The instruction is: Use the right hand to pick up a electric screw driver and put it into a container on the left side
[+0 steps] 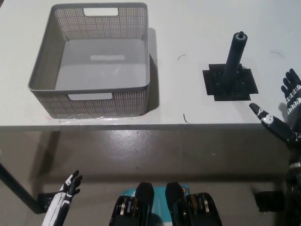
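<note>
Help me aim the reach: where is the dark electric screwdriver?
Head view: the dark electric screwdriver stands upright on a black square mat, right of the grey basket.

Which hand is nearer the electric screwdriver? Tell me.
Right. The black right hand is open at the table edge, just right of the upright electric screwdriver. The white left hand rests far off, below the table at lower left.

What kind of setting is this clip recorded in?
Probably a lab or workshop test bench: a plain white table over bare concrete floor, holding only a grey perforated basket and an upright electric screwdriver on a black mat.
</note>
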